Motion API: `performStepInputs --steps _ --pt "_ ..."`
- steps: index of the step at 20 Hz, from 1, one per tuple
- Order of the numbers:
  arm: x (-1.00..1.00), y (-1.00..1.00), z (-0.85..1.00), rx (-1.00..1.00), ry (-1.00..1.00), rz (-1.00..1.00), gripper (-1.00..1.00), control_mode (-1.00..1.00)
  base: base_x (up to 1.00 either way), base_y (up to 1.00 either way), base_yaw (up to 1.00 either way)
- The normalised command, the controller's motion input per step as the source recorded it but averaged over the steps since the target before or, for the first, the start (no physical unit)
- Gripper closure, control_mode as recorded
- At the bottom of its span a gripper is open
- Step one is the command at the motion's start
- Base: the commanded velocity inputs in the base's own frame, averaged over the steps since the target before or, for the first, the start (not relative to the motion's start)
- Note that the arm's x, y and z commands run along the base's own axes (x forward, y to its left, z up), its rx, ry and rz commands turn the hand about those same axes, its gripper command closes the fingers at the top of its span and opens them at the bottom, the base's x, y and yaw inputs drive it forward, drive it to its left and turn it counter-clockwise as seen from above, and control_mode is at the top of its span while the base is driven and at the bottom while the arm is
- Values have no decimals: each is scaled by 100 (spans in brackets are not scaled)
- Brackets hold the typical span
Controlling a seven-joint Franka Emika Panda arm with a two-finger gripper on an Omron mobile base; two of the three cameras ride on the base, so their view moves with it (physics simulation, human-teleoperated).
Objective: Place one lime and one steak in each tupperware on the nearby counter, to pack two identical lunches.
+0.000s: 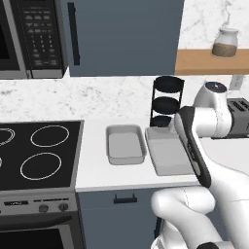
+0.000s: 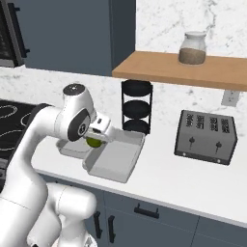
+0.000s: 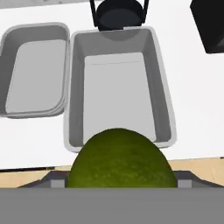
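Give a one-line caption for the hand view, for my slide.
Gripper holds a lime above the near rim of the larger, empty tupperware, with the smaller tupperware beside it.

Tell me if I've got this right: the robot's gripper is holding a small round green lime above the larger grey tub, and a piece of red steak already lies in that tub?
Not quite. The gripper does hold the small round green lime above the larger light-grey rectangular tub, but no steak lies in it. The hand view shows that tub's floor bare, and the smaller light-grey tub beside it is bare too.
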Motion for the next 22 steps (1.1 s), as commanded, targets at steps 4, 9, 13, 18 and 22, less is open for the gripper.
performStepInputs --steps 4,9,13,18,22 --pt "73 -40 -88 0 -13 0 100 -100 0 0 0" --pt "94 -3 -80 0 -1 0 100 -100 0 0 0" --pt "100 0 -63 0 0 0 -100 -100 0 0 0" --pt "53 0 -15 0 0 0 -100 -100 0 0 0" --pt "8 0 -7 0 0 0 -100 -100 0 0 0"
